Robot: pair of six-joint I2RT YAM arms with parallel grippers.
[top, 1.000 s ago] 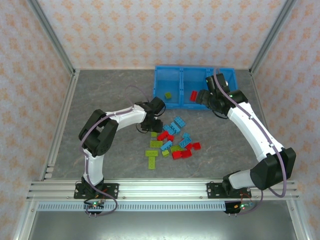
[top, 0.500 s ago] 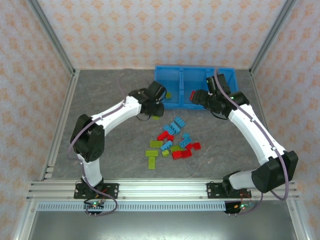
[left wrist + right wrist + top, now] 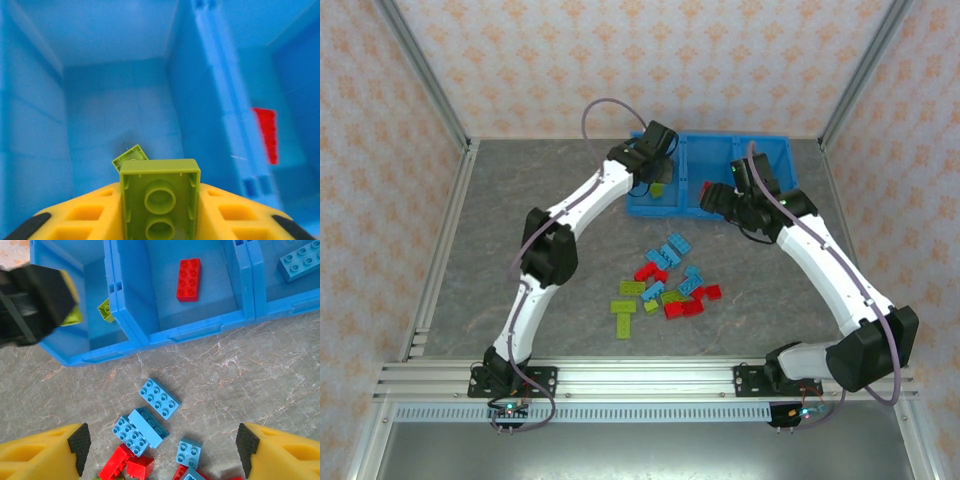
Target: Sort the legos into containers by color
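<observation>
Bin compartments (image 3: 165, 332): green lego (image 3: 105, 310), red lego (image 3: 188, 279), blue lego (image 3: 302, 259). Left pincer (image 3: 160, 200) clamps lime brick (image 3: 160, 185); right pincer (image 3: 162, 442) spread, empty.

Bin (image 3: 685, 208) bright blue. Loose bricks (image 3: 675, 308) red, light blue, yellow-green. Held brick (image 3: 160, 200) yellow-green. Table (image 3: 500, 200) grey, pale marbled veins. Walls (image 3: 620, 60) peach, orange floral repeat. Arms (image 3: 820, 260) white, black joints. Fingers (image 3: 35, 455) yellow, black pads.

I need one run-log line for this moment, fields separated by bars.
left gripper: holds yellow-green brick over left compartment | right gripper: open, empty, facing loose bricks | middle compartment: one red brick
</observation>
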